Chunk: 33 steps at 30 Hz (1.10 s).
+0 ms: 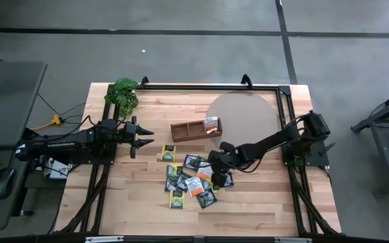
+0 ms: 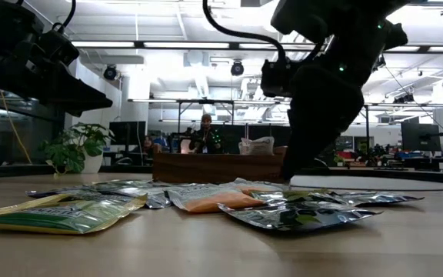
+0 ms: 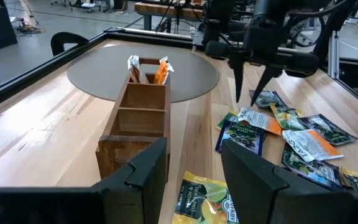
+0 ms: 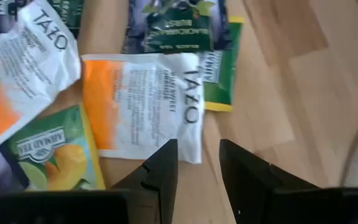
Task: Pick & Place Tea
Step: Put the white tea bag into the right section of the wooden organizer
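We see the right claw hanging just above the pile of tea sachets on the wooden surface, its fingers slightly parted and gripping nothing, an orange-and-white sachet lying flat right below them. The sachets are small flat squares, dark green, yellow-green and orange-white, overlapping loosely. The left claw waits spread, well apart from the pile.

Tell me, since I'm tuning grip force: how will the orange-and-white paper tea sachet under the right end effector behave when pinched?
The orange-and-white paper tea sachet looks thin and wrinkled, so it will probably flex rather than stay stiff. It lies flat on the wooden table, so its edge may be hard to catch. It overlaps neighbouring sachets, which might shift too.
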Each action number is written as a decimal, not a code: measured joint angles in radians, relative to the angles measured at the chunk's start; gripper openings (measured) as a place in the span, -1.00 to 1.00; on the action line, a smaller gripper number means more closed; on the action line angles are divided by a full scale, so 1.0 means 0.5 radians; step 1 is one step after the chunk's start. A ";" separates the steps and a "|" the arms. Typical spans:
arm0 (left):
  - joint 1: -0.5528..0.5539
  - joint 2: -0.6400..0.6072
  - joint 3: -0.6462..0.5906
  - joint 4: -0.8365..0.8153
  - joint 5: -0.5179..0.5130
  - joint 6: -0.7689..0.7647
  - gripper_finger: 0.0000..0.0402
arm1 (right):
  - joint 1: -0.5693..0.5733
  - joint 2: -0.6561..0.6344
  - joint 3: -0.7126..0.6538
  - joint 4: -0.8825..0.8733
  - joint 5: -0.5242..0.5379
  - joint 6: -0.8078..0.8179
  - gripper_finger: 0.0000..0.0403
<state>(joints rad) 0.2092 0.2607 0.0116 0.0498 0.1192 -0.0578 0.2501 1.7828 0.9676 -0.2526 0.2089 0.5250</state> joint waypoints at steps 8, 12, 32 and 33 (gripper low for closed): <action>0.000 -0.001 0.000 0.000 0.000 0.000 -0.25 | 0.002 0.007 0.000 0.017 0.016 -0.001 -0.43; 0.000 -0.001 0.000 0.000 0.000 0.000 -0.25 | 0.010 0.012 0.000 0.019 0.091 -0.002 -0.43; 0.000 -0.001 0.000 0.000 0.000 0.000 -0.25 | 0.017 0.069 0.001 0.095 0.067 -0.017 0.00; 0.000 -0.001 0.000 0.000 0.000 0.000 -0.25 | 0.016 0.098 0.001 0.110 0.042 -0.017 -0.01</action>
<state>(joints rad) 0.2090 0.2604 0.0116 0.0498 0.1192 -0.0578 0.2581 1.8319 0.9680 -0.1976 0.2298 0.5166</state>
